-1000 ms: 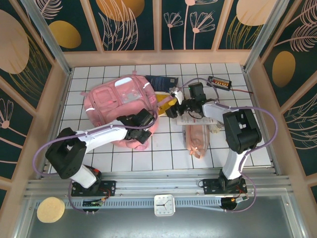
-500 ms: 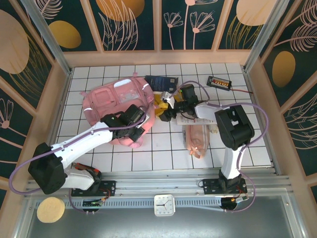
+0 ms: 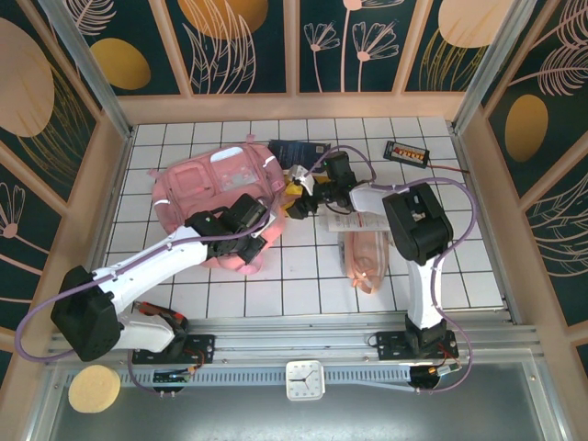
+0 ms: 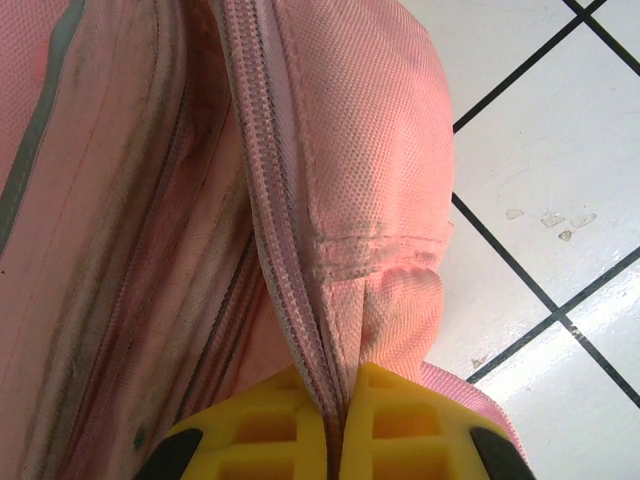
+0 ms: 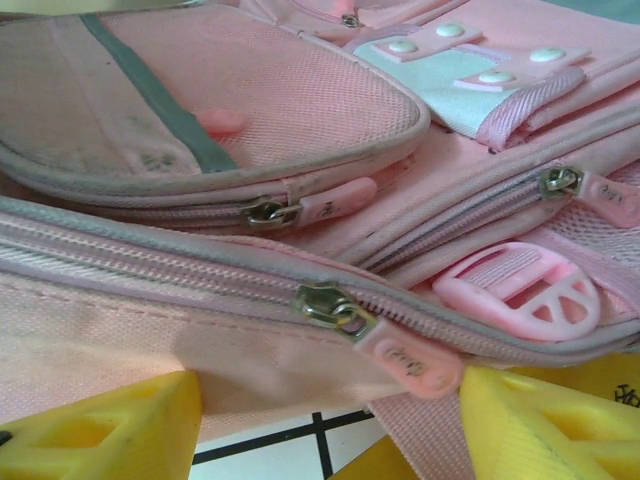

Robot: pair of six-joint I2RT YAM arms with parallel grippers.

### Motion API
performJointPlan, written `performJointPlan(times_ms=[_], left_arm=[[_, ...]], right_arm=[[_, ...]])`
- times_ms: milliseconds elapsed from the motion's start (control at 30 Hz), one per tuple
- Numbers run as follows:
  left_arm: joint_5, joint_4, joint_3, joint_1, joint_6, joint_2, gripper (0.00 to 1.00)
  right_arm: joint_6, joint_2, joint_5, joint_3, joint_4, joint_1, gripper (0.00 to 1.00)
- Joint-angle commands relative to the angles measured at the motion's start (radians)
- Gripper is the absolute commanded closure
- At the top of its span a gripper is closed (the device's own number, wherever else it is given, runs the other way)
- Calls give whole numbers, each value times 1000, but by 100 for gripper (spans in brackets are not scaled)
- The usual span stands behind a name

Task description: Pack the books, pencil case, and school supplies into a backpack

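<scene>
— Pinching a fold of the backpack (image 3: 216, 179) at its 5 o'clock edge, the left gripper (image 3: 253, 241) is clamped tight on pink fabric.

— And the right gripper (image 3: 308, 200)?

— Jaws apart, holding nothing. The bag lies at its 9 o'clock. From its wrist, the zipper pull (image 5: 405, 362) sits at 12 o'clock between the spread fingers (image 5: 110, 430), with the zip track running 9 to 3.

— So the right arm is nearer the pull?

— I judge so. The pencil case (image 3: 363, 257) lies at its 5 o'clock.

Matt woven-cloth backpack (image 4: 350, 150), metal zip pulls (image 5: 325, 305)
</scene>
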Motion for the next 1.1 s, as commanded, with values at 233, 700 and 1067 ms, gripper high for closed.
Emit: performJointPlan(times_ms=[233, 700, 1067], left_arm=[[-30, -23, 3, 3, 20, -44, 100], [-42, -25, 4, 3, 20, -63, 100], [-48, -29, 6, 3, 18, -61, 100]], right_arm=[[2, 60, 68, 77, 23, -2, 32], [-31, 55, 66, 75, 6, 22, 67], [-21, -50, 113, -19, 37, 33, 100]])
